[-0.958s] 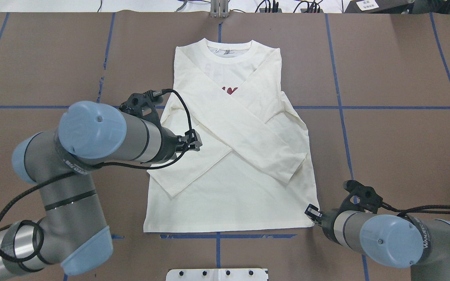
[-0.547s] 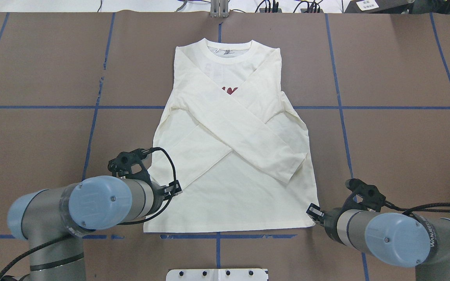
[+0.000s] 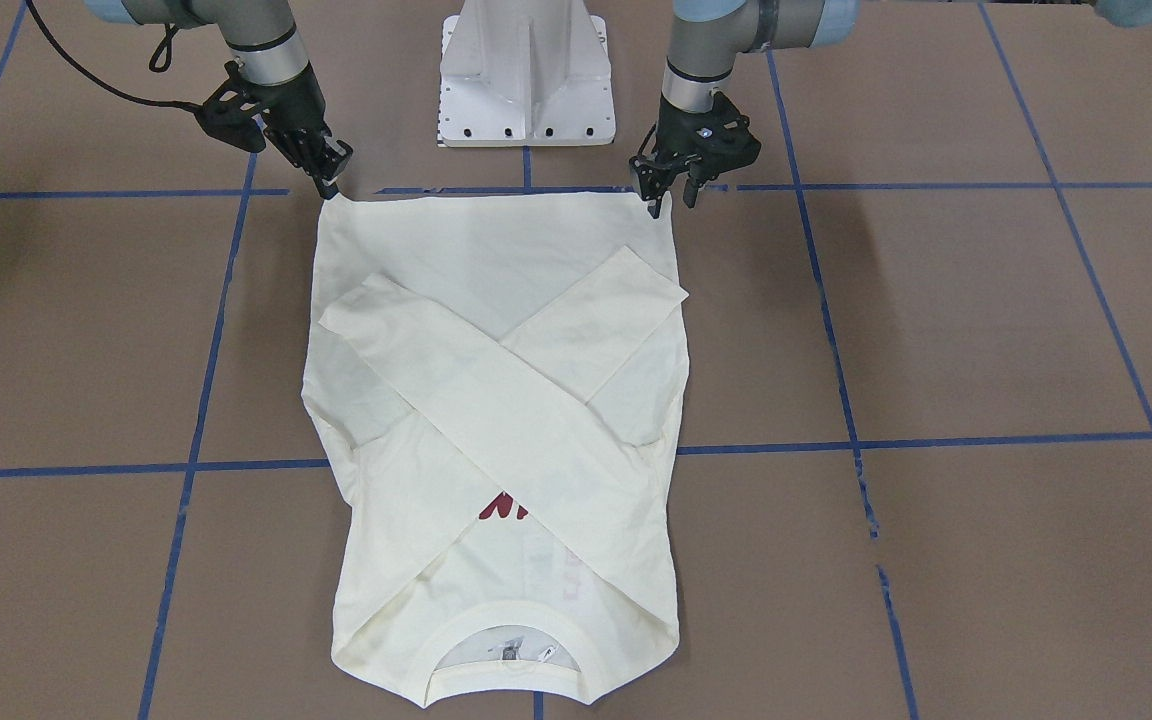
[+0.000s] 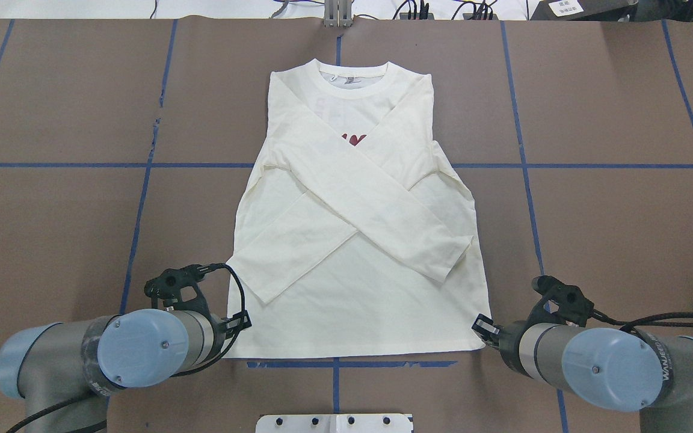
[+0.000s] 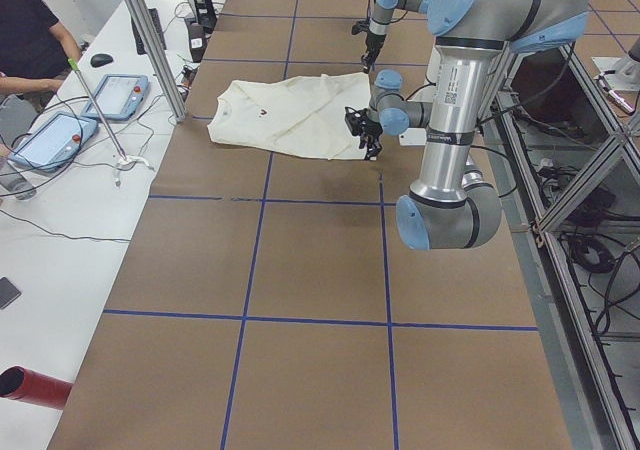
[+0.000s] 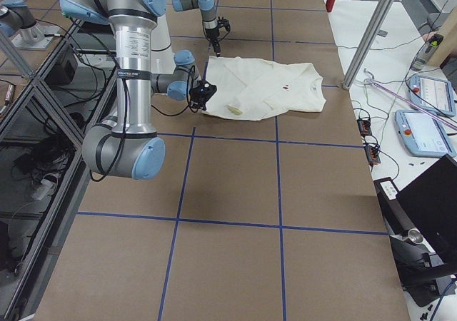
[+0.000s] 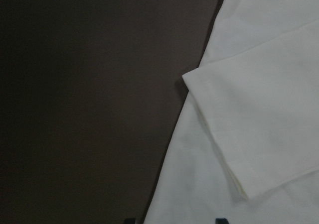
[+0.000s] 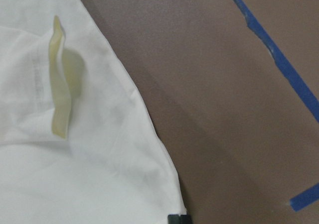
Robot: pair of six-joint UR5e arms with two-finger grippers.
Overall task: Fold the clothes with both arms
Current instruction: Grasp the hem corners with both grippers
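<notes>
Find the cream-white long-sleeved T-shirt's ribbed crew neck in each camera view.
Front-facing: ribbed crew neck, bottom centre.
Overhead: neck, top centre.
Exterior left: neck at shirt's left end.
Exterior right: neck at shirt's right end.
Left wrist: not in it.
Right wrist: not in it.
Landmark: the crossed sleeves.

The cream long-sleeved T-shirt [image 4: 352, 313] lies mid-frame, collar at top. My left gripper [image 4: 239, 322] is at its lower-left corner, my right gripper [image 4: 483, 329] lower-right.
</notes>
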